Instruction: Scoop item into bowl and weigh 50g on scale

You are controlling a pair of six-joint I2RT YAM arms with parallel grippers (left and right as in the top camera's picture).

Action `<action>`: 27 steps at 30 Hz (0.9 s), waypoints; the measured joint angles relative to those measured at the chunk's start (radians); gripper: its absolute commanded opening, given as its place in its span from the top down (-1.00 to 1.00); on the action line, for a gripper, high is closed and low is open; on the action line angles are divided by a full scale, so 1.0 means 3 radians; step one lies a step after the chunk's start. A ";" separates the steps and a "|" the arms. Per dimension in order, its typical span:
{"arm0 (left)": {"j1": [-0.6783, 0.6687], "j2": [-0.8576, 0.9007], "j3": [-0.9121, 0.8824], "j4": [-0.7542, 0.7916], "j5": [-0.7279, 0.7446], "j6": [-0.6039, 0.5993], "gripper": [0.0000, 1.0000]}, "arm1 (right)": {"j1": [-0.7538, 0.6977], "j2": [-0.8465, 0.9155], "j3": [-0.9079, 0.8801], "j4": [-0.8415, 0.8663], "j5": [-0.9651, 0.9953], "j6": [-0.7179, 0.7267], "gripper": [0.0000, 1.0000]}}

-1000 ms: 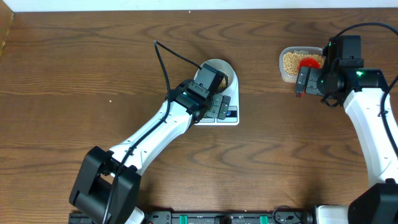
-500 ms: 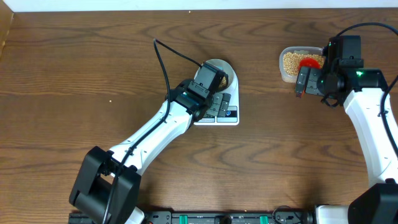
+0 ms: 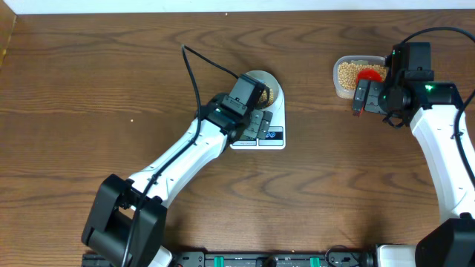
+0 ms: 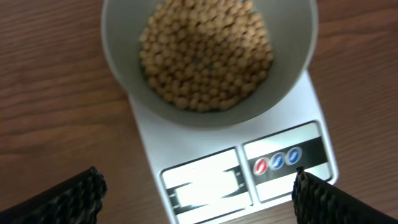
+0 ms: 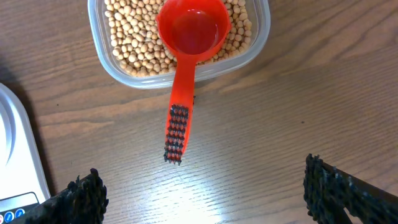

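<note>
The pale grey bowl [image 4: 118, 37] stands on the white scale [image 4: 292, 118], holding a heap of tan beans [image 4: 208, 56]. My left gripper [image 4: 198, 196] hovers open just above the scale's front, its fingers either side of the display [image 4: 205, 186]. In the overhead view the left gripper [image 3: 256, 124] covers part of the scale [image 3: 276, 142] and bowl [image 3: 269, 80]. My right gripper [image 5: 208, 193] is open over bare table, just short of the handle of a red scoop [image 5: 193, 28]. The scoop lies empty on the beans [image 5: 124, 37] in a clear tub [image 5: 261, 37].
The clear tub [image 3: 343, 80] sits at the back right of the brown wooden table [image 3: 111, 89], with the right gripper [image 3: 373, 99] in front of it. A black cable [image 3: 194, 70] loops off the left arm. The scale's corner [image 5: 18, 155] shows in the right wrist view.
The left gripper has drawn slightly back to the left, uncovering more of the scale's lit display. The right arm has not moved.
</note>
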 measured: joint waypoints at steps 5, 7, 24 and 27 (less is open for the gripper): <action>0.0081 -0.0183 0.0000 -0.0136 -0.0008 0.0195 -0.96 | 0.0000 0.0000 0.0000 0.0000 0.0000 0.0000 -0.99; 0.0112 -0.0291 0.0000 -0.0188 -0.0008 0.0247 -0.96 | 0.0000 0.0000 0.0000 0.0000 -0.0001 0.0000 -0.99; 0.0743 -0.2046 -0.1254 0.0331 -0.0020 0.0388 -0.96 | 0.0000 0.0000 0.0003 0.0000 -0.0001 0.0000 -0.99; 0.0875 -0.2422 -0.1354 0.0345 -0.0019 0.0389 -0.96 | 0.0000 0.0000 0.0005 0.0000 -0.0001 0.0000 -0.98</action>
